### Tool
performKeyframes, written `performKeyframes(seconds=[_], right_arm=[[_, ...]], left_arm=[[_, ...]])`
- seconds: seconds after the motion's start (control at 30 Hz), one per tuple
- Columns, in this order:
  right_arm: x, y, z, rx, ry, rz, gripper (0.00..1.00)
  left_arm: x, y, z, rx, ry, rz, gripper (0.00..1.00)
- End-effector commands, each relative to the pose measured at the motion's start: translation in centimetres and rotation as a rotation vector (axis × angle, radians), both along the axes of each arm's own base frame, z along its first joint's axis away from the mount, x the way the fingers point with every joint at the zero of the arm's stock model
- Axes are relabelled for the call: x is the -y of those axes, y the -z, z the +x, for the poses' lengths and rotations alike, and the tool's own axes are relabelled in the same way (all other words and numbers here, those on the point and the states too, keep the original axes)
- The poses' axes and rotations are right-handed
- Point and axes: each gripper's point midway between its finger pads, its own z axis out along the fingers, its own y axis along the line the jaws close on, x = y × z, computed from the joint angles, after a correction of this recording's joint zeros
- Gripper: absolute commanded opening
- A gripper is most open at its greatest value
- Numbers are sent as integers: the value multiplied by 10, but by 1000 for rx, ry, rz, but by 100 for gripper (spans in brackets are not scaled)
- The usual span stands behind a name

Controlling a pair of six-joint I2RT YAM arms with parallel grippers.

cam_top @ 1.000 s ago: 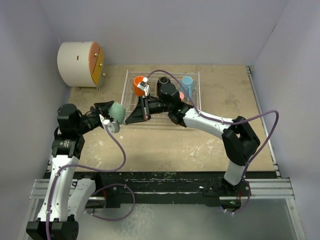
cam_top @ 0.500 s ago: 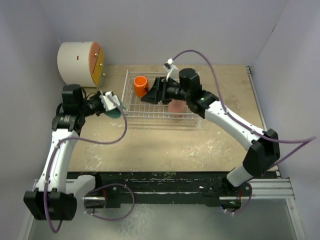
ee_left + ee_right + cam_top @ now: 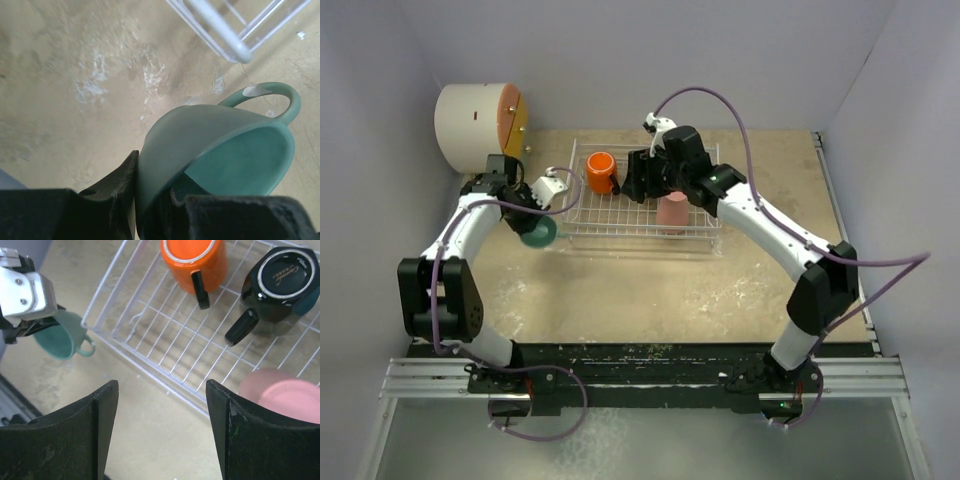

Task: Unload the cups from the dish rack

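Moved vs 0.5 s ago: L arm has folded in toward the rack. The teal-green mug [image 3: 538,236] it carries now lies lower in the top view, just off the near-left corner of the dish rack [image 3: 620,238]. R end effector [image 3: 638,186] has shifted slightly and is over the rack's middle. Orange mug [image 3: 600,172] and pink tumbler [image 3: 672,210]: same spots.

Items:
1. L end effector [image 3: 150,202]: clenched on the teal-green mug's wall, one finger [image 3: 112,192] outside, the other inside the bowl. Mug tilted, mouth toward the wrist cam, handle pointing at the rack's corner wire. Contact w/ desk [image 3: 650,290]: can't tell.
2. R end effector: released, fingers [image 3: 95,435] spread wide, nothing between them. Hovers above the rack's middle, apart from every cup.
3. Orange mug: in rack, far-left part. Top face orange w/ a pale ring; dark handle points to the near side.
4. Black mug [image 3: 282,282]: in rack, right of the orange mug, not touching it. Base up, printed mark inside a pale ring, handle toward near-left. Mostly hidden by the R arm in the top view.
5. Pink tumbler: in rack by the near rail, right of centre, on the near side of the black mug.
6. Drum [image 3: 475,125]: white cylinder, orange-yellow face, far-left corner of desk, left of the rack and apart from it.
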Motion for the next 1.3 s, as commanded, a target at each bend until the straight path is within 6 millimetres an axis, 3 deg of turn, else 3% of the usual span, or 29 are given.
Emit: performKeyframes(seconds=[0.0,0.4,0.73,0.87,1.0,1.13,1.27], right_arm=[[1,-8,26,85,26,-77,73],[-17,30,71,82,50,-166,74],[-23,59,99,125,67,-248,73],[-30,72,107,154,66,-307,73],[-39,82,113,172,65,-334,72],[-48,88,121,174,66,-328,71],[-53,98,126,165,68,-342,69]], left_arm=[[-12,-1,9,-13,-90,30,0],[-39,57,12,-188,-105,10,0],[-44,83,30,-236,-136,-11,2],[-49,79,33,-212,-140,8,13],[-57,61,39,-135,-147,52,28],[-53,29,45,-63,-141,31,53],[-44,1,50,-30,-122,-21,54]])
